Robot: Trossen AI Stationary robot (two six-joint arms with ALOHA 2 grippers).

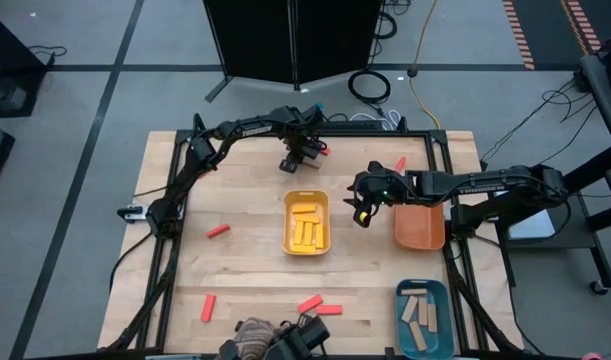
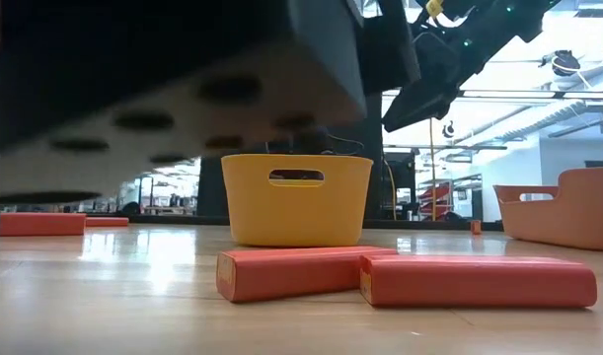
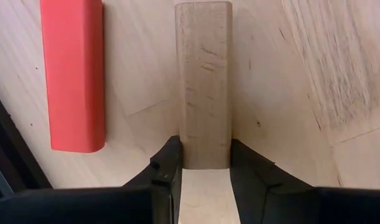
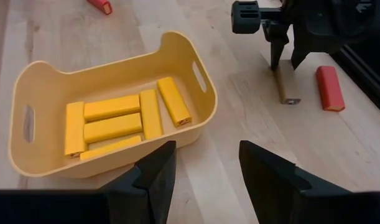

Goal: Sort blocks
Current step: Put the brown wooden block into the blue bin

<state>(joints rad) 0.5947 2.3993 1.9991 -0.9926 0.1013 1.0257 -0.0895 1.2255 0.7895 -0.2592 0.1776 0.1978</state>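
The left hand (image 1: 290,163) is reaching down near the far edge of the counter (image 1: 245,200), its two fingers (image 3: 168,165) pinching one end of a tan block (image 3: 203,81) that is lying flat on the wood. The block's long axis is running straight out from between the fingers, in line with the hand. A red block (image 3: 73,74) is lying just beside it, parallel and not touching, on the side closer to the far edge; in the right wrist view the same pair shows as tan block (image 4: 284,89) and red block (image 4: 330,88), with bare wood around them.

The right hand (image 1: 362,212) is hovering between the yellow tray (image 1: 325,205) and the orange tray (image 1: 421,225), fingers (image 4: 153,171) partly open and holding nothing. Yellow blocks (image 4: 115,121) are lying inside the yellow tray, half with their long axes along the tray's length, half across it.

A teal tray (image 1: 442,300) at the near right corner is holding tan blocks (image 1: 419,316). Loose red blocks are scattered over the open counter: one (image 1: 218,231) toward the left edge, one (image 1: 207,307) near the near edge, a touching pair (image 1: 318,305) in front of the yellow tray, and one (image 1: 400,164) by the far right corner. The stretch between the left hand and the yellow tray is lying open.
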